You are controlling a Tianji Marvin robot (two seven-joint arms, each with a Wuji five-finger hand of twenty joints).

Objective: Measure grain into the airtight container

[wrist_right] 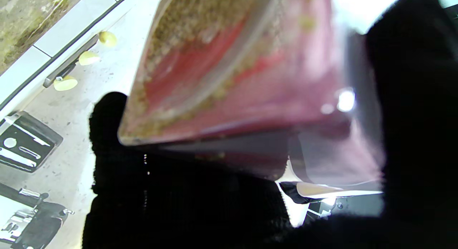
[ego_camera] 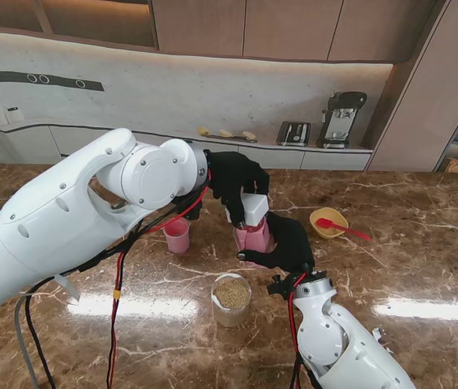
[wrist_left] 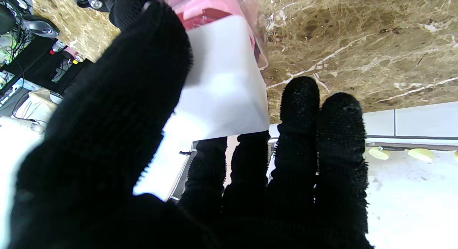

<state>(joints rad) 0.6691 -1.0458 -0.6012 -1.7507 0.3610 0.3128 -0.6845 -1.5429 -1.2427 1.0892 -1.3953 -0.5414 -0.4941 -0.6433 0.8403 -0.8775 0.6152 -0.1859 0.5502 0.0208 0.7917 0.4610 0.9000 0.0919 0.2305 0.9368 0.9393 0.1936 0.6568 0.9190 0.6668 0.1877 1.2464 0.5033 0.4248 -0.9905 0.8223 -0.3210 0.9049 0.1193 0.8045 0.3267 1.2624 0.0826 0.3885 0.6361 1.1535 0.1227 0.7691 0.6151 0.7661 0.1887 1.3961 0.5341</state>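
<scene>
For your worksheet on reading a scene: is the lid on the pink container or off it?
Not sealed. The left hand holds the white lid at the top of the pink container, tilted; whether it touches the rim, cannot tell.

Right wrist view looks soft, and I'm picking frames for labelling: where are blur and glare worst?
Right wrist view: the pink container sits so close that it is blurred. Left wrist view: the white lid is fairly sharp, the far counter blown out. Stand view: ceiling-light glare on the marble table, otherwise sharp.
</scene>
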